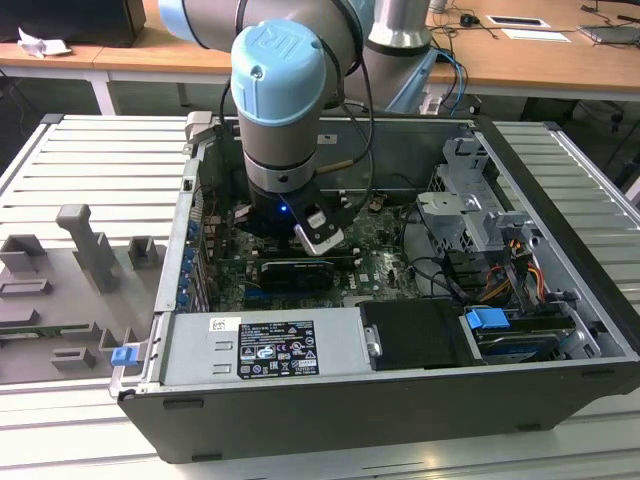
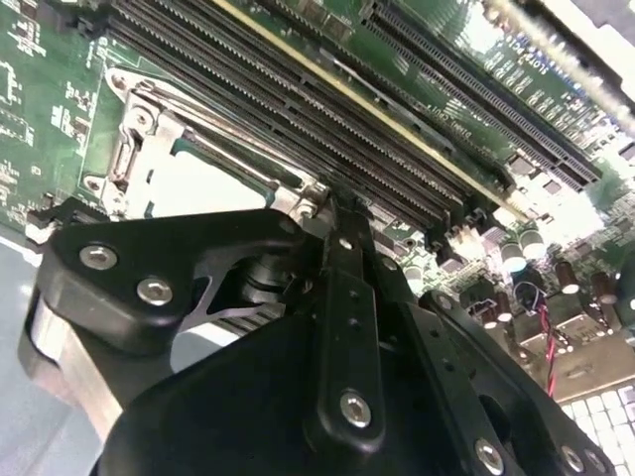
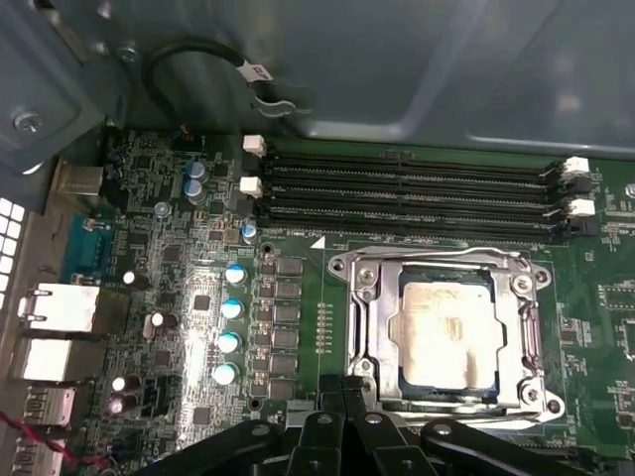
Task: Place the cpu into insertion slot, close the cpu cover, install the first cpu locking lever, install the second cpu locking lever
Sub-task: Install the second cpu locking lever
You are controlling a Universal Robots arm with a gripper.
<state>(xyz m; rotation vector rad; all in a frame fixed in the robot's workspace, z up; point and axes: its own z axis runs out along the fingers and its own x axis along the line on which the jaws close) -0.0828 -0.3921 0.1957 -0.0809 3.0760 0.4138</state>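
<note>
The cpu [image 3: 446, 332], judged thin, light and fragile, is seen seated under the closed cpu cover [image 3: 369, 327], at 2 o'clock of the claw [image 3: 342, 392], apparently together.

Pale beige-silver square cpu [image 3: 446, 332] lies flat, seated in the dark square silver-rimmed insertion slot [image 3: 516, 392] on the green circuit board. Thin silver windowed cpu cover [image 3: 374, 322] lies closed flat, framing the chip, beside the long black memory slots [image 3: 407, 198].
</note>
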